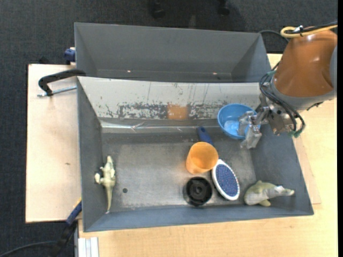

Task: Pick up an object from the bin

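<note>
From my console I saw the gripper low at the right side of the bin, right against the rim of a blue bowl that lay tipped near the back wall. I could not tell whether it was spread or pinching that rim. Toward the front lay an orange cup, a blue-and-white oval brush, a black round cap and a grey animal toy, with a pale lizard toy well apart on the left.
</note>
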Robot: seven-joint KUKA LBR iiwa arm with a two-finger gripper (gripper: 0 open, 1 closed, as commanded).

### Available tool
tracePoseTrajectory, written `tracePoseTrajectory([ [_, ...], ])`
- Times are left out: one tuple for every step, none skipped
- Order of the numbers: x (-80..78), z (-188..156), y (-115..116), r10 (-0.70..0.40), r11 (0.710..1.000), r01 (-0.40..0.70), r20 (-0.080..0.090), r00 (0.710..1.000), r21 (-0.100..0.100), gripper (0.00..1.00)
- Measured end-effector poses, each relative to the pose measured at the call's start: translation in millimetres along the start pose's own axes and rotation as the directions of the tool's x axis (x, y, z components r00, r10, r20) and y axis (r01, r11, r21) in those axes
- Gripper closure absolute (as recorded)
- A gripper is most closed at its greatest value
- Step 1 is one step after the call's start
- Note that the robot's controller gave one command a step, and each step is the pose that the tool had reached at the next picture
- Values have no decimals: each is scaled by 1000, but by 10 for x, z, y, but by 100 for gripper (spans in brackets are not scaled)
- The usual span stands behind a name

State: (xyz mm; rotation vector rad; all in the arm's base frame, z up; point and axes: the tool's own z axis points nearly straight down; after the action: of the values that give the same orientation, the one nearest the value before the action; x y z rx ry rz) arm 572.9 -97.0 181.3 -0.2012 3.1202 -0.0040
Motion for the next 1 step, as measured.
tracePoseTrajectory([
  [17,49,5,0,1000,0,-8,1000,-3,0],
])
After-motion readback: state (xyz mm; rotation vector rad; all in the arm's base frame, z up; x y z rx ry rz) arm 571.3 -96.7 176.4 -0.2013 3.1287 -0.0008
